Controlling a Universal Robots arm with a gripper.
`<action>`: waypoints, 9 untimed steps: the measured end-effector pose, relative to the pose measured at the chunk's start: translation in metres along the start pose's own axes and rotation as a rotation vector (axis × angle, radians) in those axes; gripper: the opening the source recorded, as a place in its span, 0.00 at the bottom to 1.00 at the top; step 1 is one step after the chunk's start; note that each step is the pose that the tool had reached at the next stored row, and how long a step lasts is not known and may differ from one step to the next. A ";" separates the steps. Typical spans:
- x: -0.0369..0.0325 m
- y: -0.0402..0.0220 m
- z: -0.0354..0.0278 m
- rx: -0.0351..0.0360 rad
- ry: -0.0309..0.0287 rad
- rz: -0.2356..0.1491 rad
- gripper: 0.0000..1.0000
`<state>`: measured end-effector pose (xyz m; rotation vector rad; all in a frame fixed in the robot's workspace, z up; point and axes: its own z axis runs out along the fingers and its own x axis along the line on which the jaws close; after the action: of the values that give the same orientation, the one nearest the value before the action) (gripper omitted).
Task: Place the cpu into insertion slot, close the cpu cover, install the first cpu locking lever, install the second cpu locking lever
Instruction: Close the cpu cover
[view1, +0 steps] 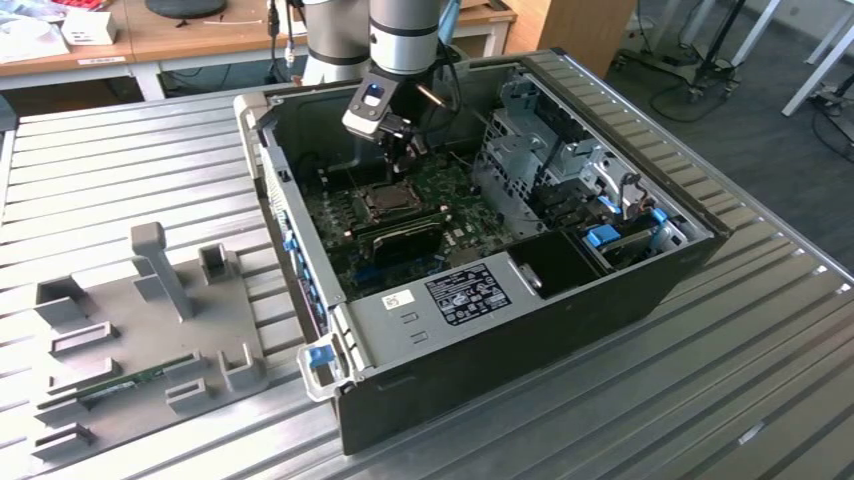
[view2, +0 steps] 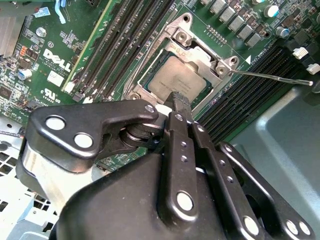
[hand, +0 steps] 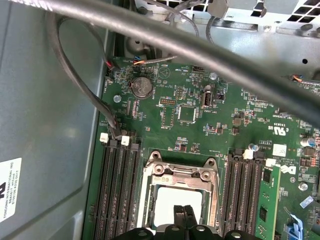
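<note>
Here, showing the cpu (view2: 175, 80) (hand: 177, 200) lying flat in the insertion slot (view2: 131, 91), dull silvery-tan top facing up, sitting near the middle of the green motherboard (hand: 200, 100). Showing the cpu cover (view2: 200, 50) (hand: 180, 175) lying down over the chip, its thin shiny frame bordering the chip and its window leaving the metal top exposed.

Flanking the slot on two opposite sides: banks of long black memory slots (view2: 125, 35) (hand: 120, 185). Running out from one corner of the cover, across one bank toward the case wall: a thin bare metal lever (view2: 270, 76). Crossing in front of the board's far edge in the first wrist view: a thick dark cable (hand: 150, 25). Standing on a ribbed metal table (view1: 134, 170): the open computer case (view1: 534, 340), with a grey fixture plate (view1: 147, 330) lying beside it toward the exterior view's left.

Hanging over the slot: the gripper (view1: 400, 150) (view2: 178, 100) (hand: 183, 212), fingertips (hand: 179, 212) pressing together with barely a slit between, gripping nothing. Not allowing a call on contact between tips and cover.
</note>
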<state>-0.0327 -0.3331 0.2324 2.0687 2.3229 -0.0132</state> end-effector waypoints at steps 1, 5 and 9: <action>0.0000 0.0000 0.0000 -0.0001 0.0000 -0.003 0.10; 0.0000 0.0000 0.0000 -0.0008 0.0004 -0.027 0.10; 0.0000 0.0000 0.0000 -0.0012 0.0006 -0.042 0.10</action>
<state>-0.0327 -0.3331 0.2324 2.0196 2.3654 -0.0122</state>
